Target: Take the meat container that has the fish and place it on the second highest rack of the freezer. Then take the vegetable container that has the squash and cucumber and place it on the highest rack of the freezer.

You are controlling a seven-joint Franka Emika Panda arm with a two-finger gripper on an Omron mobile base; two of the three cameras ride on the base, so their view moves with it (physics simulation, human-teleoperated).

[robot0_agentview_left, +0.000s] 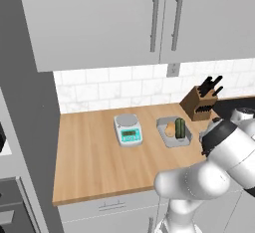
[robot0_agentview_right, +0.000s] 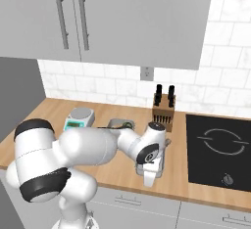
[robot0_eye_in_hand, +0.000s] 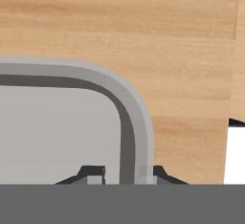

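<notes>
Wall cupboards (robot0_agentview_left: 99, 18) with steel bar handles hang over a white tile backsplash (robot0_agentview_left: 114, 90). The tall grey side of the freezer (robot0_agentview_left: 27, 127) stands at the left end of the run; its shelves can't be made out. The wooden counter (robot0_agentview_left: 94, 162) stretches from the freezer right to a black cooktop (robot0_agentview_right: 218, 147). The white arm (robot0_agentview_right: 88, 147) reaches forward and bends down over the near edge of the counter, just left of the cooktop. A knife block (robot0_agentview_left: 199, 102) sits far right against the wall. A small kitchen scale (robot0_agentview_left: 128, 129) with a green display is mid-counter. Just right of the scale, and apart from it, is the vegetable container (robot0_agentview_left: 164, 138), a shallow grey tray. In it the cucumber (robot0_agentview_left: 180, 127) lies on the right and the squash (robot0_agentview_left: 170, 129) on the left, side by side and touching or nearly so. A second grey container (robot0_eye_in_hand: 139, 122) lies near the counter's front edge under the hand; its corner and bare floor show in the hand view, and its contents can't be told. The gripper (robot0_eye_in_hand: 123, 173) points down at this tray. Its two finger tips straddle the tray's side wall, one inside and one outside, pinched in on the rim. In the right base view the gripper (robot0_agentview_right: 151, 168) is low at the counter's near edge, near and left of the cooktop.
</notes>
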